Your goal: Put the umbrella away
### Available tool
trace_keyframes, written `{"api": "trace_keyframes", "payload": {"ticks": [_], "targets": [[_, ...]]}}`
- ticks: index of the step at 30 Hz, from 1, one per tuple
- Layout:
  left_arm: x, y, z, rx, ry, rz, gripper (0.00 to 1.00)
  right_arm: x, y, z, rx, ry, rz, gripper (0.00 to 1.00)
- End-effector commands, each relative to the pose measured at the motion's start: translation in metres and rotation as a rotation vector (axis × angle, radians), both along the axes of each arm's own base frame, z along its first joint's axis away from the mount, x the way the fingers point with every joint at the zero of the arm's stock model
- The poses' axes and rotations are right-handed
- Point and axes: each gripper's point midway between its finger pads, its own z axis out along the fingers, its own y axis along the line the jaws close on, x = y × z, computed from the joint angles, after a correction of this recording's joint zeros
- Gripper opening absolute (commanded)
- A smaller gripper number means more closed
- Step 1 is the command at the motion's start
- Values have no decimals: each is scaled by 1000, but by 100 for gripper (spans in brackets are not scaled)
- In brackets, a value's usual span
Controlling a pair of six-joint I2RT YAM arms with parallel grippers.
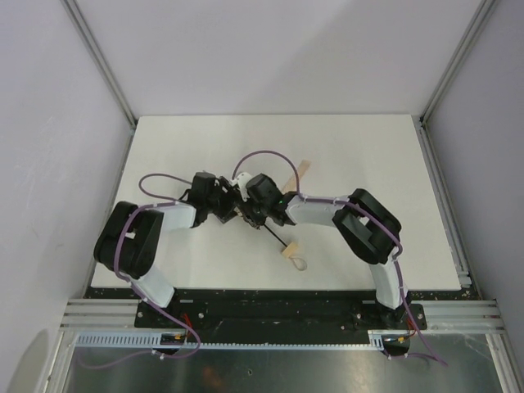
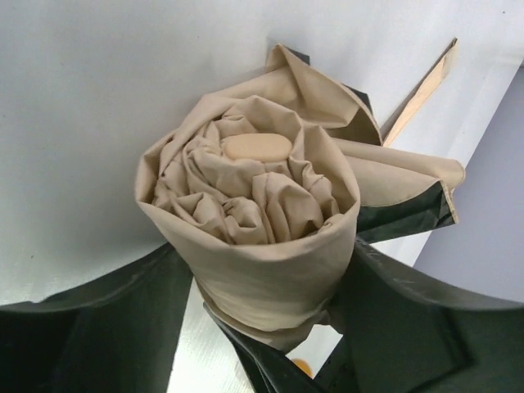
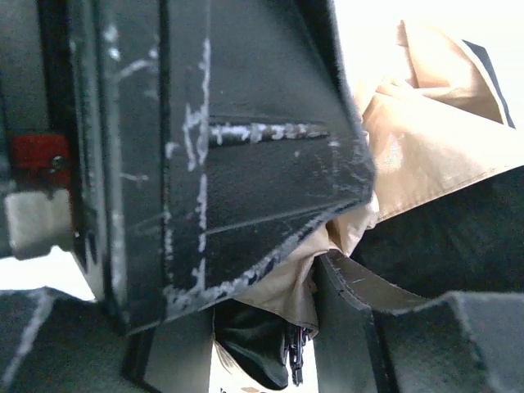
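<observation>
Near the centre of the desk (image 1: 164,147), bundling the umbrella (image 2: 254,221) seems underway: right claw (image 3: 327,246) pinches tan fabric, left claw (image 2: 266,246) flanks the roll, grip unclear; next likely needs the strap (image 2: 422,94) wrapped around.

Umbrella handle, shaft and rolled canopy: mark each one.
handle (image 1: 289,250), top view, the wooden grip's middle.
shaft (image 1: 274,238), top view, the bare black rod.
canopy (image 2: 246,221), left wrist view, the rolled fabric's front.

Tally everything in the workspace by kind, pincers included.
Tan folding umbrella: 1
Pincers: 2 (left pincer, right pincer)
Total: 3
</observation>
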Motion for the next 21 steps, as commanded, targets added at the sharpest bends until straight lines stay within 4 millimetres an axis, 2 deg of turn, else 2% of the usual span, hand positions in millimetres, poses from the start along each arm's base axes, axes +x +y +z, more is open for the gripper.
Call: {"api": "trace_keyframes", "payload": {"ticks": [1,4,9,13,21], "targets": [[-41,16,-31,141,113,-88,79,-76,-37,-84,24,528,55,0],[-43,19,-35,145,127,-83,85,-83,-32,-79,136,641,85,0],[-53,24,-49,165,174,-81,86,-85,-29,-72,262,764,111,0],[-65,30,-58,183,214,-81,86,-80,-35,-73,284,788,93,0],[-70,45,-52,201,235,-13,87,-76,-35,-70,297,782,90,0]]}}
